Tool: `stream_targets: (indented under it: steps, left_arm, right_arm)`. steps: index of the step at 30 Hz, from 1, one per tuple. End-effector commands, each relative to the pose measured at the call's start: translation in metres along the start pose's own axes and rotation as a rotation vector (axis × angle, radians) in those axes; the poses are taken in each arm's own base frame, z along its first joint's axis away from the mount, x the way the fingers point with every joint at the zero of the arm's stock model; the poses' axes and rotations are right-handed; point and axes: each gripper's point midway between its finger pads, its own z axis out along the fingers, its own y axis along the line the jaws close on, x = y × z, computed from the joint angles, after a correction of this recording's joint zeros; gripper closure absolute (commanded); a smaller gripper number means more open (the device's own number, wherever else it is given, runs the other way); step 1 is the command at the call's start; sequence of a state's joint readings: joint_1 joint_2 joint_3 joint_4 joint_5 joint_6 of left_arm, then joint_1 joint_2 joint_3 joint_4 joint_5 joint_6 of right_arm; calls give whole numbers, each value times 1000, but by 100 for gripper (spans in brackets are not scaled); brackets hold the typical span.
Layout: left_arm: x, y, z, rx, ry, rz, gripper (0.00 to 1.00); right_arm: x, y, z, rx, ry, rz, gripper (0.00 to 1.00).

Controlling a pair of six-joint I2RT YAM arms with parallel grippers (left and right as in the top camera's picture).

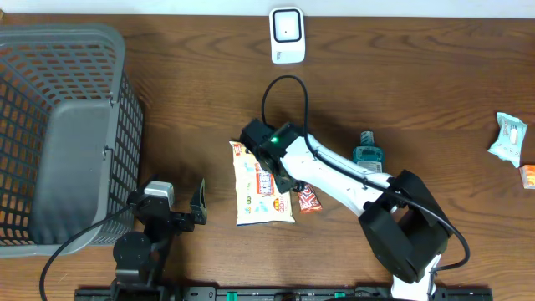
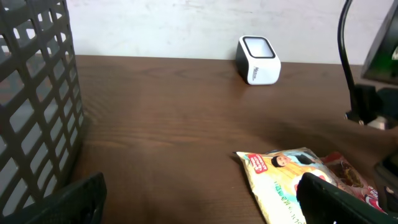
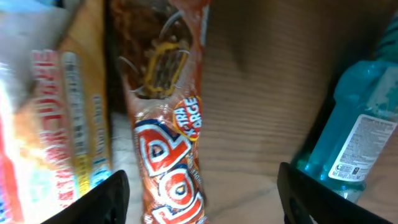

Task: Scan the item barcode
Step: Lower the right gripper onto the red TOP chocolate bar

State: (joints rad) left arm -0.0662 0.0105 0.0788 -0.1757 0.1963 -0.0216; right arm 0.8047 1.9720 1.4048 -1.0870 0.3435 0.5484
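Note:
A red-brown chocolate bar lies on the table between the snack bag and the bottle, and it also shows partly under the arm from overhead as the bar. My right gripper hangs low over it, open, with the bar between its fingers, closer to the left one. Neither finger touches the bar. From overhead the right gripper is at the table's middle. The white barcode scanner stands at the far edge, and the scanner faces the table. My left gripper rests open and empty near the front left.
A yellow snack bag lies just left of the bar. A blue bottle lies to its right. A grey mesh basket fills the left side. A pale green packet and an orange item lie at the right edge.

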Motion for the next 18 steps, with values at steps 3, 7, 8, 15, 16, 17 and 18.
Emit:
stream_targets:
  steps: [3,7,8,15,16,17,18]
  left_arm:
    - [12,3,1,-9,34,8,2]
    - [12,3,1,-9,33,8,2]
    - [12,3,1,-9,33,8,2]
    - [12,3,1,-9,34,8,2]
    - [12,3,1,-9,34,8,2]
    - [12,3,1,-9,34,8,2]
    - [12,3,1,-9,33,8,2]
  right_arm:
    - [-2,-4,7,29,-35,45,32]
    - [-3,1,16,12,-57,55,36]
    - [-5,2,17,10,-65,57,38]
    - [-23,14,14,-10,-153,38,47]
    - [-24,14,13,5,-169,35,48]
    - [-25,14,14,18,-177,29,48]
    - [-25,14,15,40,-185,19,48]
